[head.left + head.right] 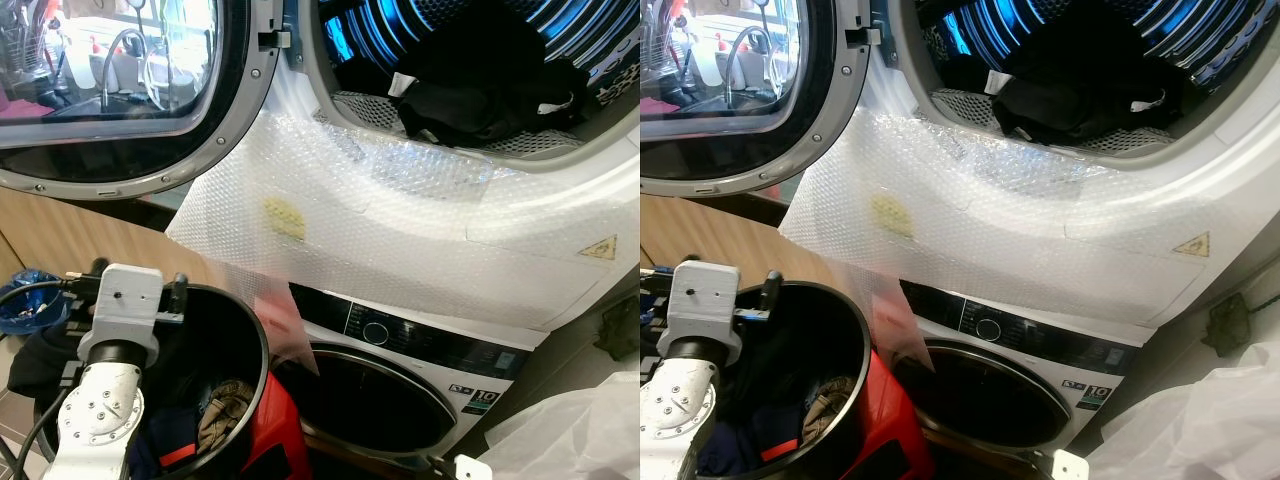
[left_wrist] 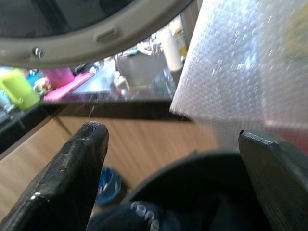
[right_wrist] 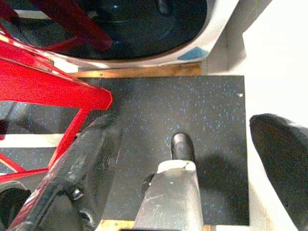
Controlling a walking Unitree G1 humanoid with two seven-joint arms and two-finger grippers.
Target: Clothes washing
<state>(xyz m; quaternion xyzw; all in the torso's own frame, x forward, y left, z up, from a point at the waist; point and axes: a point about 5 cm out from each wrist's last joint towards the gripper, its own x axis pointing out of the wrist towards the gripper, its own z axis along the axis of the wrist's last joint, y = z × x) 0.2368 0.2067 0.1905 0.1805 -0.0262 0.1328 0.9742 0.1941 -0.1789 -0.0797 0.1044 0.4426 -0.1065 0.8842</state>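
Observation:
The upper machine's drum (image 1: 470, 40) stands open, with dark clothes (image 1: 490, 95) piled at its front lip. Its round door (image 1: 110, 90) is swung out to the left. Below me a black laundry basket (image 1: 250, 345) holds a tan garment (image 1: 225, 412) and dark blue cloth (image 1: 755, 430). My left arm (image 1: 110, 380) reaches over the basket's near rim; the left gripper (image 2: 172, 134) is open above the basket, nothing between its fingers. The right gripper (image 3: 187, 126) hangs low, open, over a dark speckled floor mat (image 3: 216, 106).
Bubble wrap (image 1: 400, 220) covers the upper machine's front. The lower washer (image 1: 375, 400) has its door shut. A red stand (image 3: 43, 82) holds the basket. A wooden counter (image 1: 90, 240) runs on the left. White plastic sheeting (image 1: 580, 430) lies at the right.

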